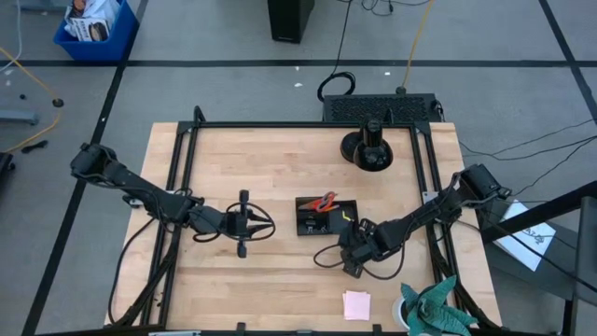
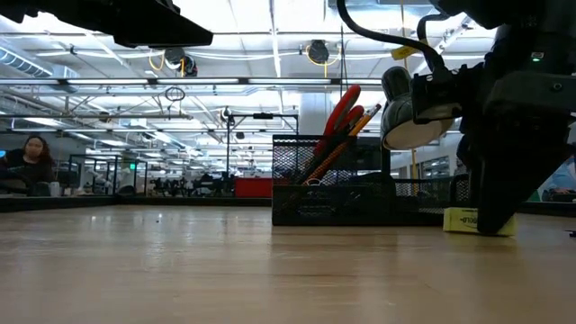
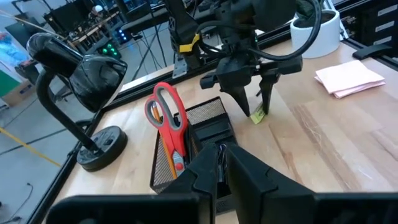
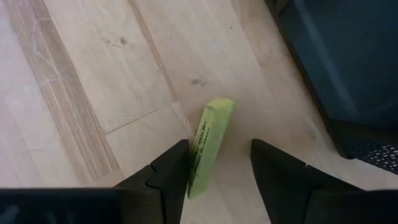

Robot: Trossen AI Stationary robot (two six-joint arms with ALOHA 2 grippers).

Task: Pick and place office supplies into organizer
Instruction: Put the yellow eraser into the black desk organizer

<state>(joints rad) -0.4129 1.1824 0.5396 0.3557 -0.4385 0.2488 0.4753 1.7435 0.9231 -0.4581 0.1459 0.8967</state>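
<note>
- We see the right gripper (image 4: 219,167) lowered to the table (image 1: 280,280) just beside the organizer (image 1: 317,217), on the side facing the table's front edge, its tips down at the wood.
- Its fingers (image 3: 266,93) stand apart with the yellow-green piece (image 4: 210,144) between them — the piece lies flat on the wood, close against one finger and clear of the other, so nothing is clamped.
- In the low view the same piece (image 2: 468,220) rests on the tabletop at the foot of the dark gripper, near the mesh wall of the organizer.
- The organizer sits near the middle of the table, a little toward the right edge; the red-handled scissors (image 3: 169,121) stand in it handles-up, leaning, with orange pencils (image 2: 360,121) beside them.
- The pink sticky-note pad (image 1: 356,305) lies flat near the table's front edge, well apart from the organizer.
- A teal-green potted plant sits at the front right corner, and a round black stand base (image 1: 368,149) rests near the back edge.
- The left gripper (image 1: 244,224) waits left of the organizer, toward the middle of the table — its fingers look drawn nearly together with nothing between them.
</note>
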